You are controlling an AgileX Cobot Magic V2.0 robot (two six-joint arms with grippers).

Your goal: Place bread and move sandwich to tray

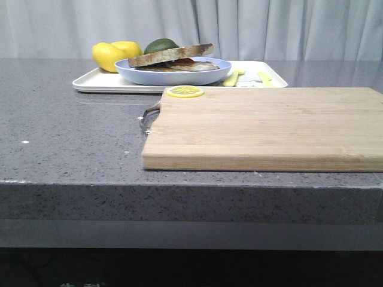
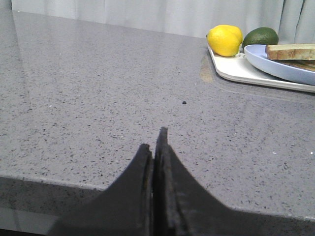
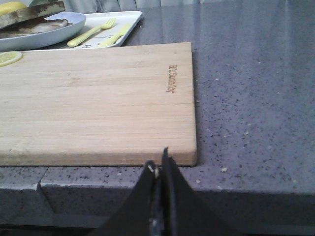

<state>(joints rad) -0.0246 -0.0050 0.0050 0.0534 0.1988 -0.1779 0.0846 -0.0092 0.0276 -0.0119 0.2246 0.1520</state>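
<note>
We are seeing the sandwich [image 1: 172,55] sitting on the blue plate [image 1: 173,76], already on the tray [image 1: 96,84] at 11 o'clock. It looks soft and loose, so we'd be gripping the stiff plate rim. Left gripper [image 2: 156,147] and right gripper [image 3: 159,169] are both closed, empty.
</note>
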